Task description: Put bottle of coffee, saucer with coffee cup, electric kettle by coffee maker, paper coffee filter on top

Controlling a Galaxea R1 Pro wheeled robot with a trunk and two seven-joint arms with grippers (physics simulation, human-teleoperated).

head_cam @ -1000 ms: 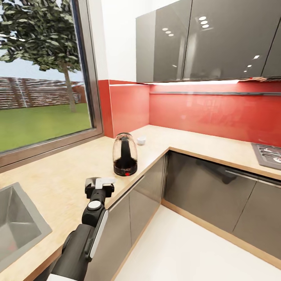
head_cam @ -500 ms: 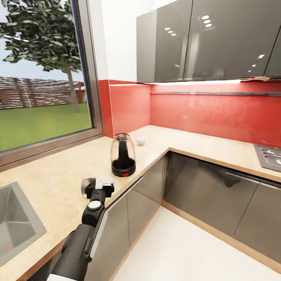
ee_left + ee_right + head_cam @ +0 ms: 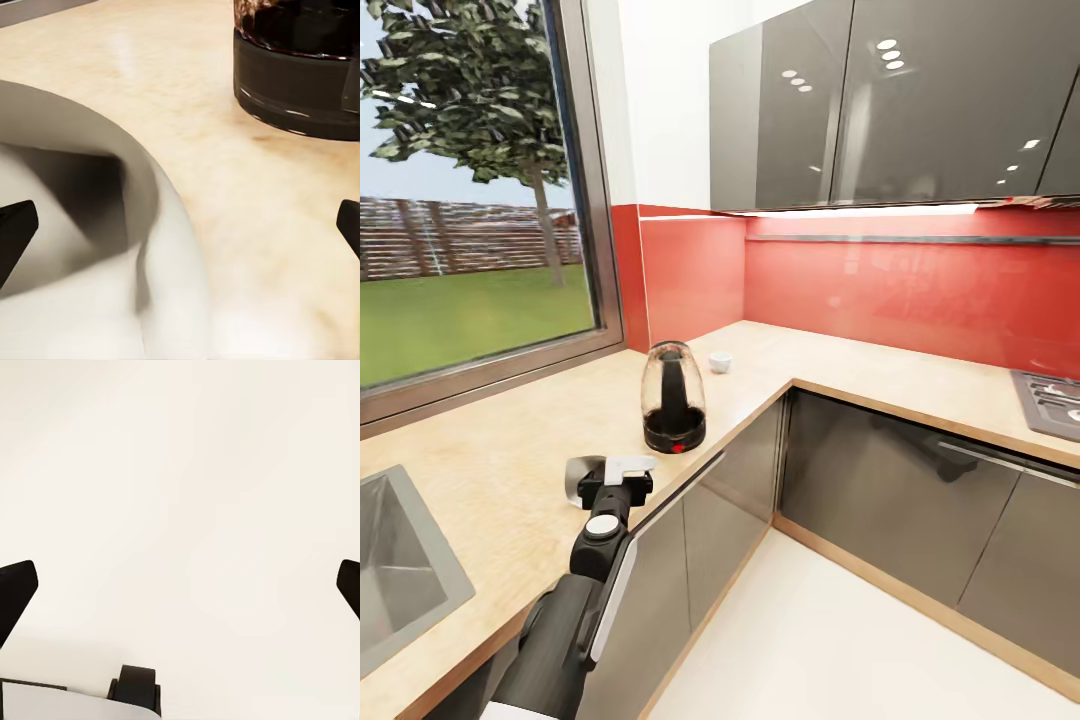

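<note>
Light wood tabletop (image 3: 510, 450) runs along the window into the corner. Left gripper (image 3: 603, 470) hovers near the front edge, jaws spread around a white saucer (image 3: 90, 247), not visibly pinching it. Just beyond the gripper stands the glass kettle (image 3: 672, 398), dark at its base; farther back, a small white cup (image 3: 719, 362). Right gripper (image 3: 180, 585) is spread over pale floor (image 3: 180, 472).

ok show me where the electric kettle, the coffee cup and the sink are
electric kettle (image 3: 673, 402): head view, on its glass body.
coffee cup (image 3: 719, 362): head view, on its white side, behind the kettle.
sink (image 3: 400, 575): head view, on its grey inner wall.
</note>
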